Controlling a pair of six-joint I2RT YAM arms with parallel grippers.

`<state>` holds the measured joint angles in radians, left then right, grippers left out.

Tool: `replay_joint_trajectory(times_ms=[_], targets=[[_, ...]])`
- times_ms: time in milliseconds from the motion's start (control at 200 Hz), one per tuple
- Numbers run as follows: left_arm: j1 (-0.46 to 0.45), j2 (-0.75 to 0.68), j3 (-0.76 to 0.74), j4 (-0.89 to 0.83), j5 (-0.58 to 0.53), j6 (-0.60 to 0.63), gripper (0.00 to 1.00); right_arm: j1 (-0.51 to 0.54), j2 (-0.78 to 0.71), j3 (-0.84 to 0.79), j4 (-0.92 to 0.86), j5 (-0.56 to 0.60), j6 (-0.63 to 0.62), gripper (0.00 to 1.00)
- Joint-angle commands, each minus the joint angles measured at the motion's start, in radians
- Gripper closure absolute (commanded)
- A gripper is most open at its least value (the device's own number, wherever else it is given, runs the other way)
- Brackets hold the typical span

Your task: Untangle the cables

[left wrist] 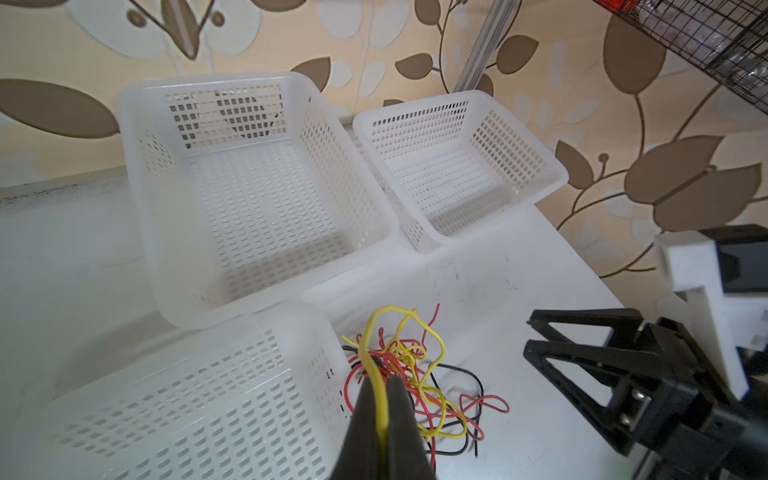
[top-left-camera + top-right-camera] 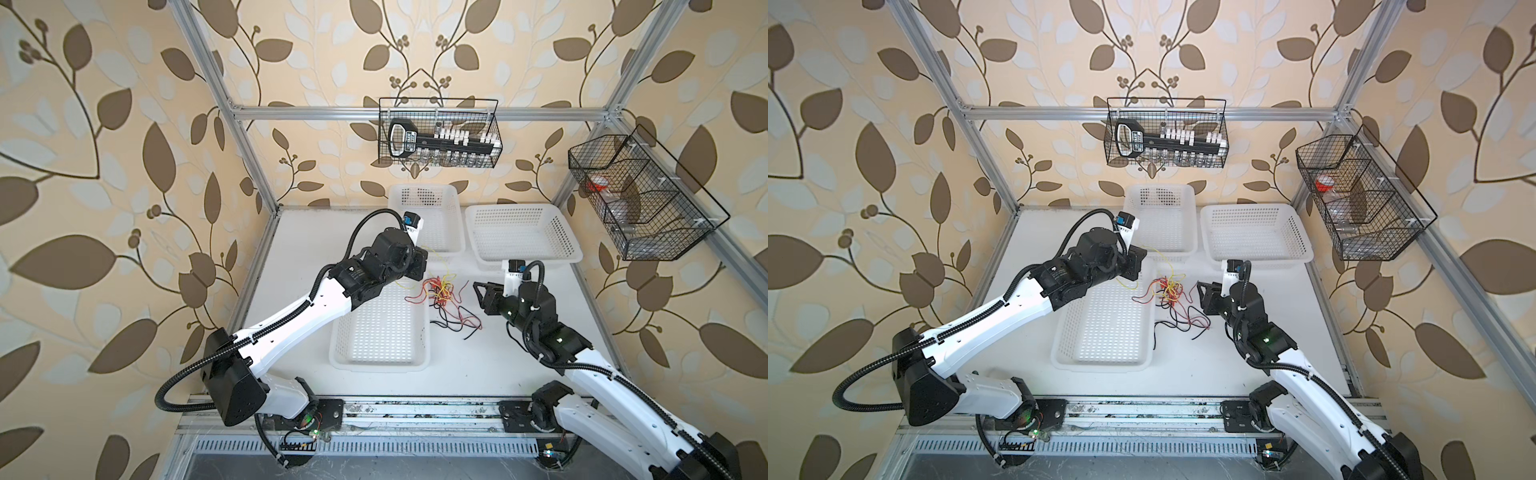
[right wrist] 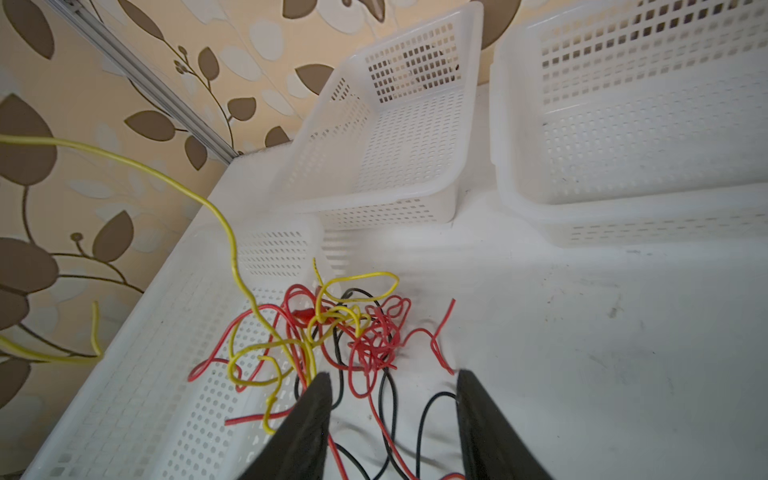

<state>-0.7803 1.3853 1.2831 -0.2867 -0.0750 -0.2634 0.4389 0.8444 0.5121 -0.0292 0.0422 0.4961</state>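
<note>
One yellow cable point(image 1: 380, 399) is clamped between the left fingers point(image 1: 363, 428), while the tangled cables point(image 3: 374, 338) are spread just ahead of the parted, empty right fingers point(image 3: 309, 424).

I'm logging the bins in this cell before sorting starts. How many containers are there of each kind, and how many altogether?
White plastic baskets: 3
Black wire baskets: 2
Total: 5
</note>
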Motion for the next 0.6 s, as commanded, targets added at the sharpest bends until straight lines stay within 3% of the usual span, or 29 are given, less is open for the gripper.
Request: replay_joint_trajectory(times_ms=[0, 235, 445, 540, 595], targets=[[-0.020, 0.000, 0.057, 0.057, 0.037, -0.016, 1.00, 0.048, 0.083, 0.049, 0.030, -0.055, 0.007, 0.50], [-0.028, 0.015, 0.067, 0.054, 0.031, -0.016, 1.00, 0.161, 0.239, 0.077, 0.100, -0.033, 0.038, 0.50], [-0.028, 0.017, 0.069, 0.051, 0.018, -0.016, 1.00, 0.178, 0.306, 0.079, 0.110, -0.017, 0.069, 0.52], [-0.028, 0.011, 0.071, 0.051, 0.008, -0.010, 1.00, 0.181, 0.332, 0.083, 0.085, 0.022, 0.084, 0.59], [-0.028, 0.008, 0.071, 0.050, -0.007, -0.009, 1.00, 0.180, 0.342, 0.083, 0.063, 0.054, 0.092, 0.70]])
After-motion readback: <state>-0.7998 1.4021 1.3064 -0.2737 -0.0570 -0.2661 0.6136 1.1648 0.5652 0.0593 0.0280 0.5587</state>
